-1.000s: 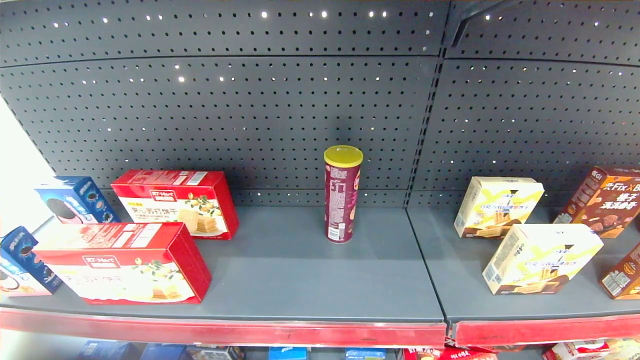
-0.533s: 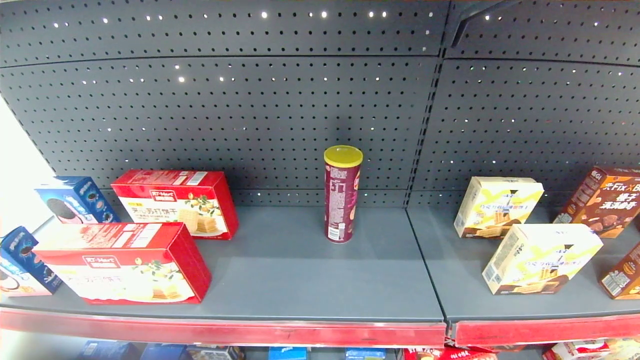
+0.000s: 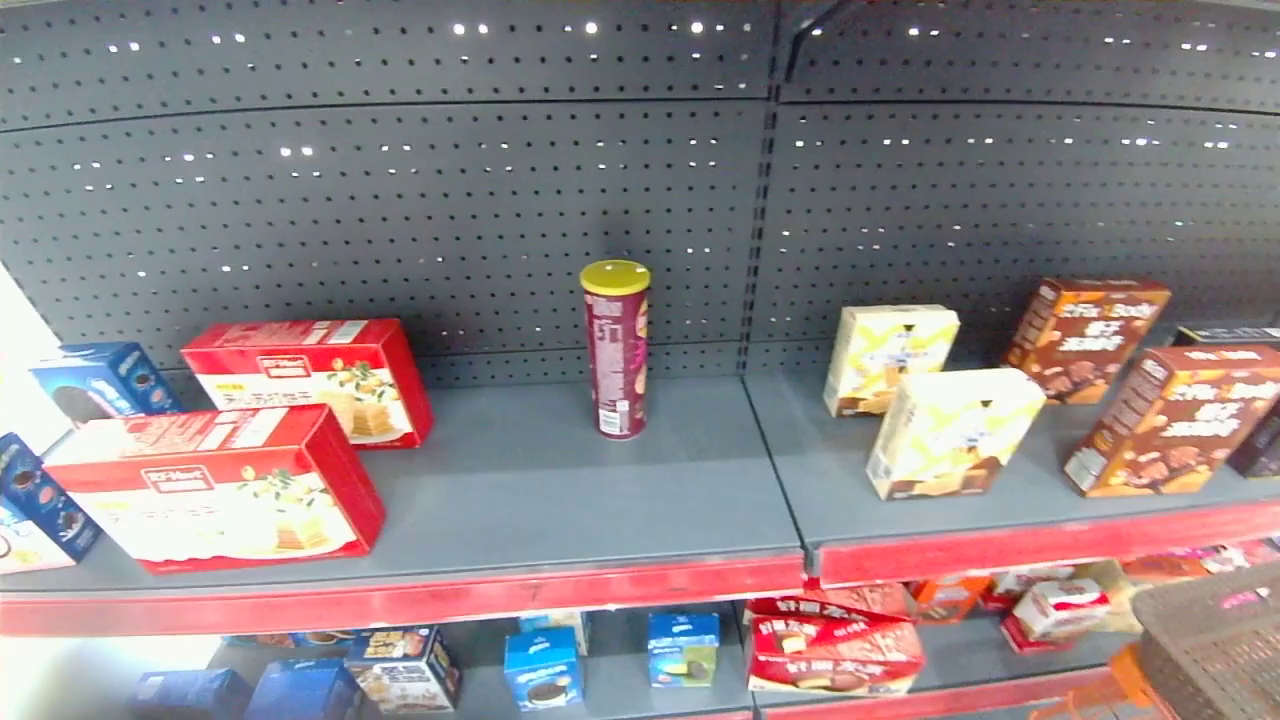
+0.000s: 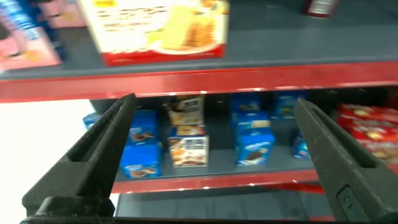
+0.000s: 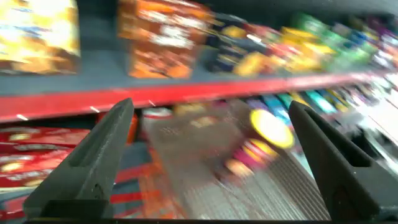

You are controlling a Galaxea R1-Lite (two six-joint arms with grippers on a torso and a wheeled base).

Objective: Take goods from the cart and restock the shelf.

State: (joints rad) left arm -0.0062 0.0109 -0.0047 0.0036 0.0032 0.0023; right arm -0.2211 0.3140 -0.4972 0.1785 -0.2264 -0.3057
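The left gripper (image 4: 214,158) is spread wide with nothing between its fingers (image 4: 102,158), and it faces the red front strip (image 4: 199,81) of the shelf (image 3: 600,500). Straight ahead of it, seen through the gap between the fingers, small blue boxes (image 4: 252,146) stand on the lower shelf (image 3: 610,695). Beyond the strip, on the upper board, a red box (image 4: 158,28) lies close to the edge. Farther back stands the maroon can (image 3: 615,350), upright with a yellow lid, near the pegboard wall (image 3: 450,230). It is well apart from that red box and from a second red box (image 3: 310,380) behind it. The right gripper (image 5: 211,162) is likewise released and empty. Ahead of it, framed by its two fingers (image 5: 93,162), is the mesh basket of the cart (image 5: 249,186). The basket is much blurred, and a round yellow thing (image 5: 270,127) in it is too smeared to name. Past the cart runs the same red strip, and on the board behind that strip stand a brown box (image 5: 165,40) and a pale yellow box (image 5: 37,31), side by side. On the lower level, off to this gripper's left-arm side, lie stacked red boxes (image 5: 31,155). In the head view the cart sits low at the robot's right, below the shelf's front edge.
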